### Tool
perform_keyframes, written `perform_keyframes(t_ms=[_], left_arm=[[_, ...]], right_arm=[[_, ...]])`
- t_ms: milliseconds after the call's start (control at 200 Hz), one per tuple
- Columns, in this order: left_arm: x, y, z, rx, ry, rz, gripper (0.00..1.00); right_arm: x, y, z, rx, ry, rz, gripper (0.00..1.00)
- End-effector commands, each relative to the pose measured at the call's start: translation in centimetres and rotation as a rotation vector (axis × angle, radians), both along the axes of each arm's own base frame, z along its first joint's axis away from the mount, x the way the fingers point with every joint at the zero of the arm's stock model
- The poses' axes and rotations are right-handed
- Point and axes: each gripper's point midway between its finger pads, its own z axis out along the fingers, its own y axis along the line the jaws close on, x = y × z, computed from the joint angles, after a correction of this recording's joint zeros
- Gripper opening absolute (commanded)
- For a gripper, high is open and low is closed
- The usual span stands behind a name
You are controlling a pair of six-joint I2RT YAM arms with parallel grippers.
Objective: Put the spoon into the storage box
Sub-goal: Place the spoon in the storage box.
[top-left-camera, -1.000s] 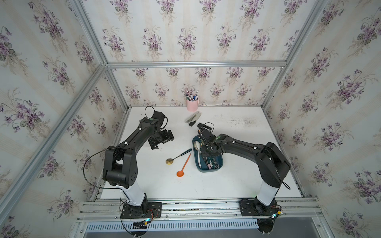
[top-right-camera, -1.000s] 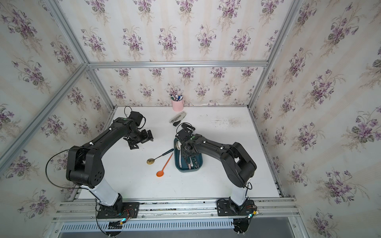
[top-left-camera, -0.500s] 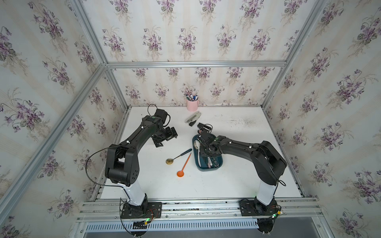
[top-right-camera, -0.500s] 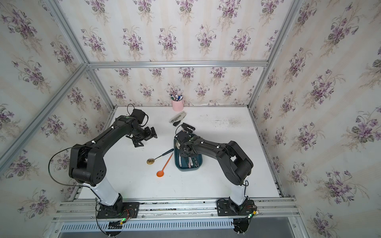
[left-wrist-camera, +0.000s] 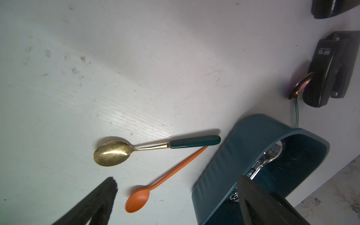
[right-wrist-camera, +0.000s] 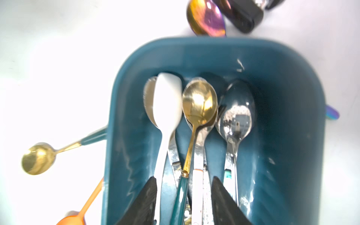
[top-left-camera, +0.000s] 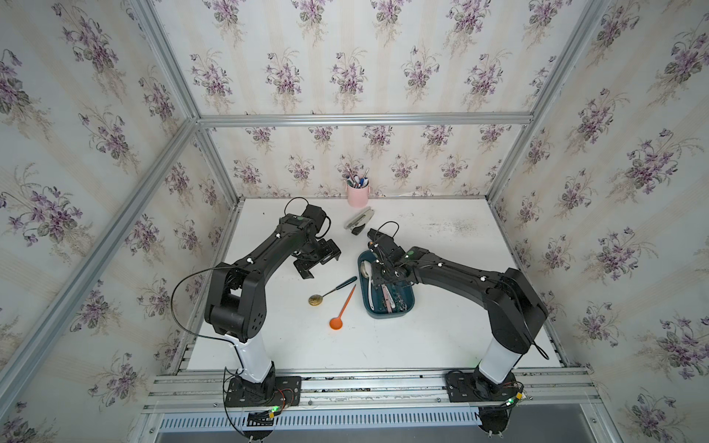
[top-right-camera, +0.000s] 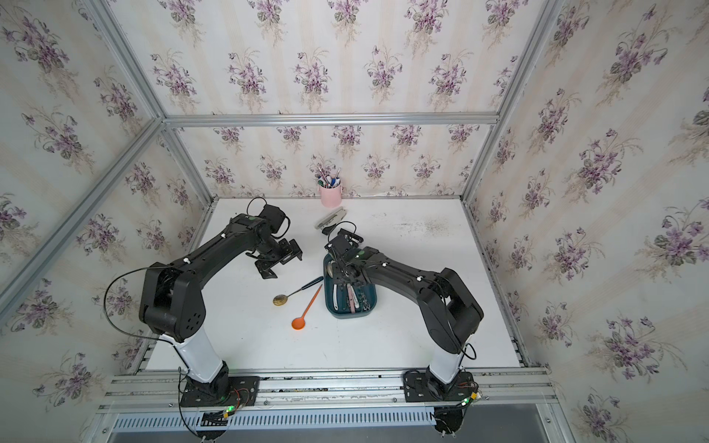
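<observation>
Looking through the right wrist camera, I see the right pincer (right-wrist-camera: 184, 179) lowered into the storage box (right-wrist-camera: 282, 93). Its fingers (right-wrist-camera: 148, 194) stand apart with a clear gap on each side of the teal handle running between them, so it clamps nothing. That handle belongs to the gold spoon (right-wrist-camera: 199, 101), which lies inside the box between a white spoon (right-wrist-camera: 168, 97) and a silver spoon (right-wrist-camera: 236, 115), all three bowls toward the box's end nearest the black stapler (left-wrist-camera: 327, 72). Just outside that same end an iridescent spoon (right-wrist-camera: 206, 19) lies on the tabletop (top-left-camera: 441, 337), its bowl just beside the stapler. On the box's side facing the left arm, a brass spoon (top-left-camera: 332, 293) and an orange spoon (top-left-camera: 343, 307) lie on the tabletop, handle ends near the box wall but apart from it. Beyond those two, further from the box, the left pincer (top-left-camera: 318, 261) hovers with its fingers spread wide and holds nothing.
</observation>
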Motion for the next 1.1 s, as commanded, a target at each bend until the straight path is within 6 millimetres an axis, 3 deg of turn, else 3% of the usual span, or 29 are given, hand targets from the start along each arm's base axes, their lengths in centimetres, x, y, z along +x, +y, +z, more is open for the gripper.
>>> perform_keyframes(t_ms=[0, 155, 290, 460, 565, 589, 864, 1094], left_arm=[[0.0, -1.1, 0.2, 0.002, 0.037, 0.115, 1.0], [0.3, -2.8, -0.1, -0.027, 0.059, 0.239, 1.0], [1.0, -4.1, -1.0, -0.062, 0.05, 0.368, 1.0], [1.3, -5.8, -2.4, -0.073, 0.061, 0.436, 1.0], [1.3, -7.4, -3.7, -0.054, 0.093, 0.432, 1.0], [1.3, -7.5, -3.9, -0.042, 0.094, 0.438, 1.0], [0.5, -7.6, -4.8, 0.023, 0.064, 0.528, 1.0], [-1.2, -6.8, -5.9, 0.056, 0.074, 0.576, 0.98]], right_arm=[[0.2, -0.6, 1.7, -0.042, -0.036, 0.036, 0.47], [1.0, -2.3, 4.6, -0.025, -0.105, 0.022, 0.48], [1.9, -5.4, 6.1, 0.004, -0.12, -0.012, 0.48], [2.4, -8.9, 6.6, 0.015, -0.142, -0.04, 0.48], [2.1, -9.2, 6.2, 0.03, -0.135, -0.016, 0.48], [2.7, -10.5, 6.1, 0.028, -0.132, -0.047, 0.48], [2.5, -12.1, 5.4, 0.034, -0.118, -0.03, 0.48], [2.2, -11.8, 5.3, 0.079, -0.11, -0.017, 0.47]])
